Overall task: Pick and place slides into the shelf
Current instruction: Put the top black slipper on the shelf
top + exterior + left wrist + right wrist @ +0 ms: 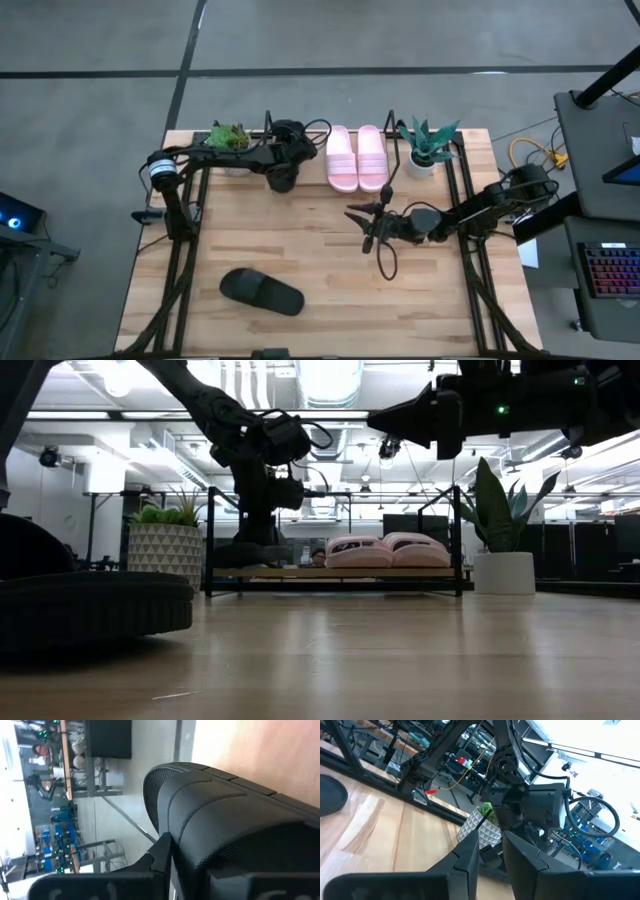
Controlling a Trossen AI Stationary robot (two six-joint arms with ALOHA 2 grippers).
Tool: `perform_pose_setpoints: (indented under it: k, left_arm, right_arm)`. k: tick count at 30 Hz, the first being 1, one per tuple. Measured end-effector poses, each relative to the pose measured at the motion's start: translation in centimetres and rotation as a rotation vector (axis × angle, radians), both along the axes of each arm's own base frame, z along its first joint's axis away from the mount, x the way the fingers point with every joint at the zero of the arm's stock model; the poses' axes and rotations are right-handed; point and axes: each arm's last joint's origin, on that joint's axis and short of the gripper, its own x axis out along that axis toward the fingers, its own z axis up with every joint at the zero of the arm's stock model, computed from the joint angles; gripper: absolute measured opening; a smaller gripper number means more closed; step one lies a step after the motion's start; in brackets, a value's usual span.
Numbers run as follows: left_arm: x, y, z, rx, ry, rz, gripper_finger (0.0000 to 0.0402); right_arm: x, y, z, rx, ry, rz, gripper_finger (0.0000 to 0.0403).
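While two pale pink slides (357,158) lie side by side on the shelf (392,185) in the high view, the left gripper (283,178) is seen at the shelf's left end, and a loose black slide (261,291) waits on the surface (320,250); the right gripper (365,222) hovers mid-surface, fingers spread and empty.

From the low view, placing is judged under way.

By the left wrist view, a held black slide (225,820) is shown clenched between the fingers; its seating is hidden, so a level set-down and release are called for.

the left gripper (283,180) hides most of the black slide (225,820) at the shelf (335,572), and the near black slide (85,610) is cut off by the low view's left edge.
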Motion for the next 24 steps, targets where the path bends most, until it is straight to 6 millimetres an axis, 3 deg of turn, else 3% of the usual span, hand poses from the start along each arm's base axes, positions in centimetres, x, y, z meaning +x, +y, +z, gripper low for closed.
perform_pose_setpoints:
  k: [16, 24]
  left_arm:
    - [0.14, 0.38, 0.58, -0.024, 0.023, -0.037, 0.0189]
    - [-0.09, 0.25, 0.61, -0.051, 0.056, -0.046, 0.0223]
  right_arm:
    - [0.01, 0.00, -0.22, -0.006, 0.024, 0.000, 0.0077]
    - [0.01, 0.00, -0.24, -0.010, 0.026, 0.000, 0.0075]
